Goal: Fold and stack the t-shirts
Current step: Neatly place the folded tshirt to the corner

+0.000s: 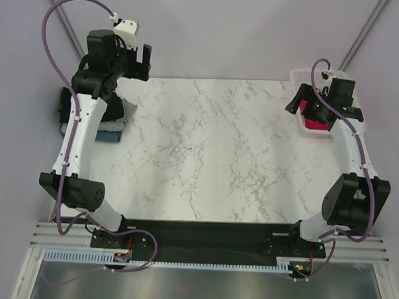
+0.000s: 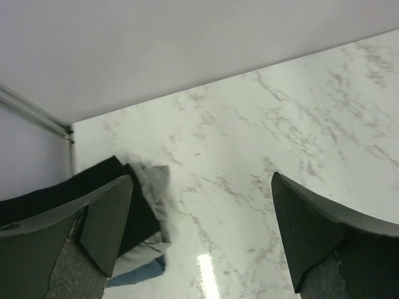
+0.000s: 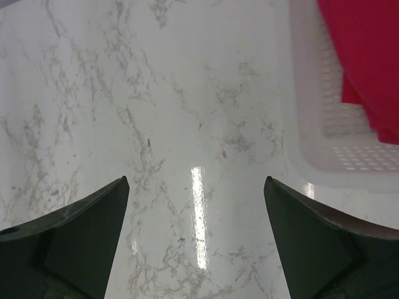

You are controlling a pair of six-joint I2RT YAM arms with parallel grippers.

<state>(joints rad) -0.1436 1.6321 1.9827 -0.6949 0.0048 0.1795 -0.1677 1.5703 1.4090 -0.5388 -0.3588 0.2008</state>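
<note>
The left tool (image 2: 202,230) hung spread by the shirt pile (image 2: 146,193) at nine o'clock, and the right tool (image 3: 196,230), spread too, might snag the basket (image 3: 305,124) while grabbing the pink shirt (image 3: 365,56) at two o'clock.

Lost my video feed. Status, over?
Left end effector open, empty, near t-shirt pile. Right end effector open, empty, beside white basket. Crimson t-shirt in basket. Nothing in the way.

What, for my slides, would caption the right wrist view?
Open right claw over the marble table, a crimson shirt in the white basket at upper right.
</note>
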